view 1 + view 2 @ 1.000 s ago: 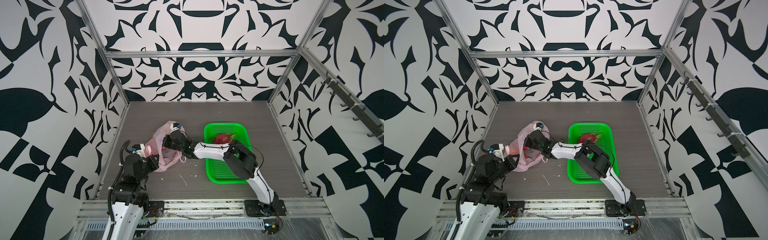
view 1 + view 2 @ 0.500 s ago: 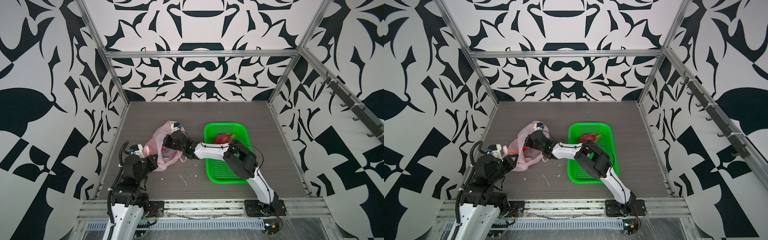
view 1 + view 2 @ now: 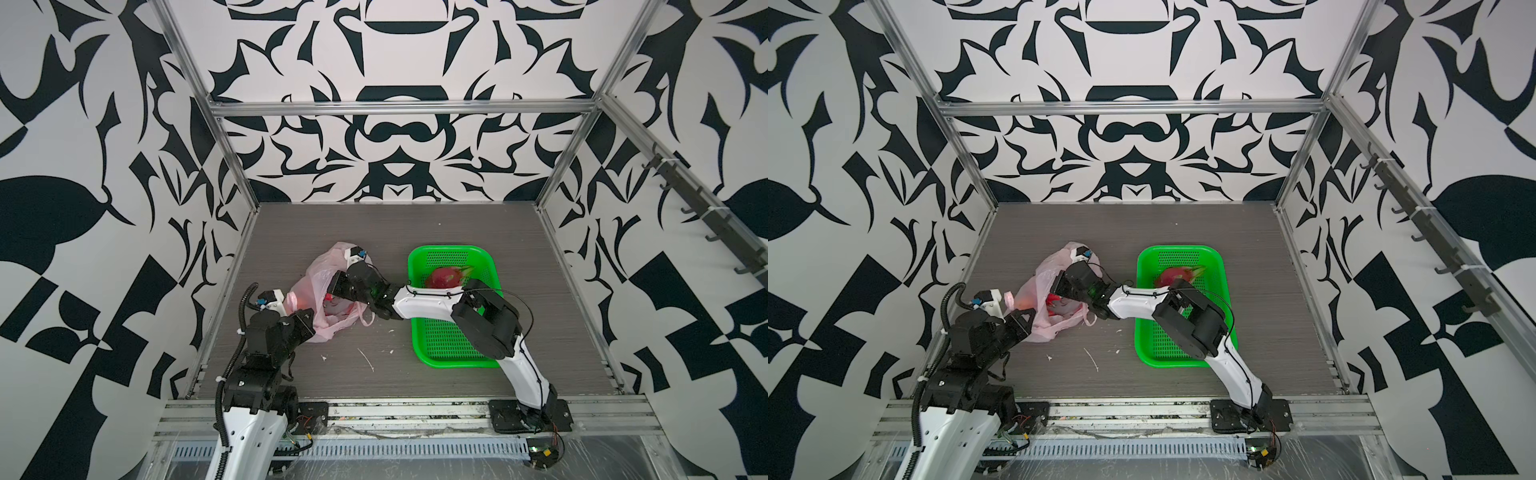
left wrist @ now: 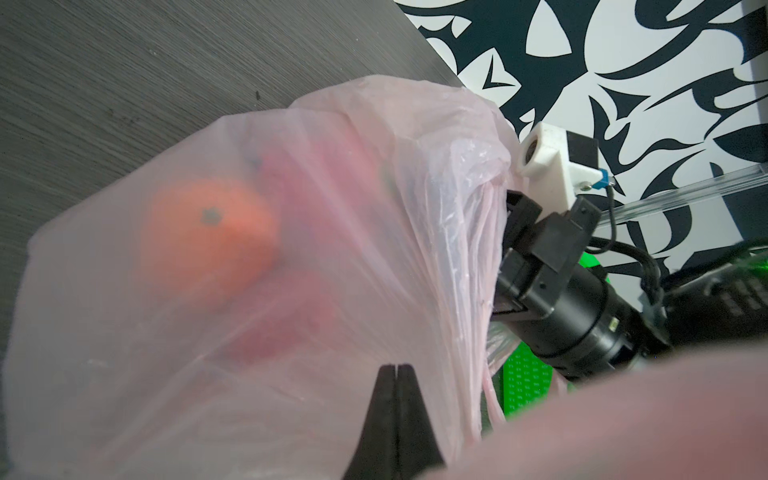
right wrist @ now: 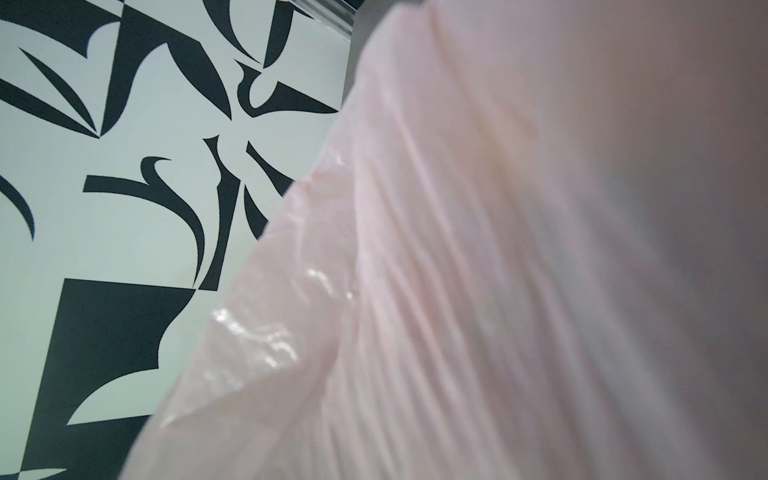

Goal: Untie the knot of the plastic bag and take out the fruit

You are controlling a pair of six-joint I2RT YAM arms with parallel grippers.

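The pink plastic bag (image 3: 328, 286) lies left of centre in both top views, its mouth slack and a loose handle loop (image 3: 366, 319) hanging to the right. No knot can be made out. My left gripper (image 4: 397, 368) is shut, pinching the bag's near-left edge (image 3: 1034, 328). My right gripper (image 3: 333, 289) reaches across to the bag's mouth, shut on bunched plastic (image 4: 484, 232). An orange (image 4: 208, 245) and a red fruit (image 4: 286, 332) show through the film. One dragon fruit (image 3: 446, 277) lies in the green basket (image 3: 453, 353). Pleated plastic (image 5: 457, 291) fills the right wrist view and hides those jaws.
White scraps (image 3: 368, 359) lie on the grey table in front of the bag. Patterned walls with aluminium posts close in three sides, and a metal rail (image 3: 395, 415) runs along the front edge. The right arm's forearm (image 3: 424, 303) spans the basket's left rim.
The left gripper has edged slightly to the left with the bag's edge. The right arm and the bag stay almost where they were.
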